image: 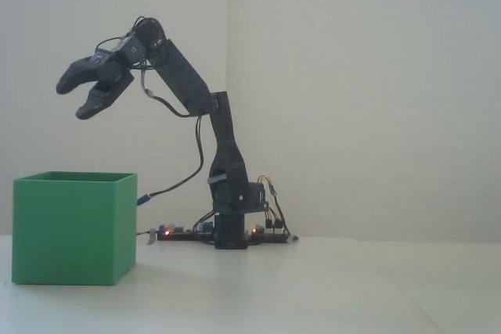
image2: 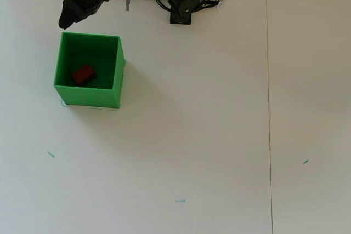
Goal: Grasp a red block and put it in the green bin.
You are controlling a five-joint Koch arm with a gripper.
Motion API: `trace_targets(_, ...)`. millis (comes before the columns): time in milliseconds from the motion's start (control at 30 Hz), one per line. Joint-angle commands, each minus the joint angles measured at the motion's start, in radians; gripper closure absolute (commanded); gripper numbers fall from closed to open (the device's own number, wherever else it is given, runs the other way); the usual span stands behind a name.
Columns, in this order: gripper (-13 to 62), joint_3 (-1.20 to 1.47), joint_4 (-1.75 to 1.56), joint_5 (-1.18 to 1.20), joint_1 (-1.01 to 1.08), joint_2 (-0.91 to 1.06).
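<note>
Red block (image2: 83,74) shown lying on floor inside green bin (image2: 117,75). End effector (image: 77,100) held high above bin's rear edge, jaws spread apart, nothing gripped. Placement step judged complete. Next move, if any: arm to be drawn back from bin toward base on tabletop (image2: 219,135).

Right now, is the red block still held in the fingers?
No, the overhead view shows the red block lying inside the green bin, and the gripper is open and empty.
</note>
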Motion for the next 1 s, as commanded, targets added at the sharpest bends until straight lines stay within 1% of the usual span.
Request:
trace_targets(0, 16.9, -0.011, -0.002, 0.000, 0.000, 0.048)
trace_targets(267, 16.8, 0.080, -0.003, 0.012, -0.071, 0.175)
trace_targets(467, 17.1, 0.232, -0.021, 0.100, -0.235, 0.377)
trace_targets(700, 17.1, 0.354, -0.023, 0.195, -0.420, 0.560)
trace_targets(800, 18.3, 0.399, -0.023, 0.212, -0.480, 0.624)
trace_targets(967, 18.1, 0.630, -0.032, 0.279, -0.623, 0.779)
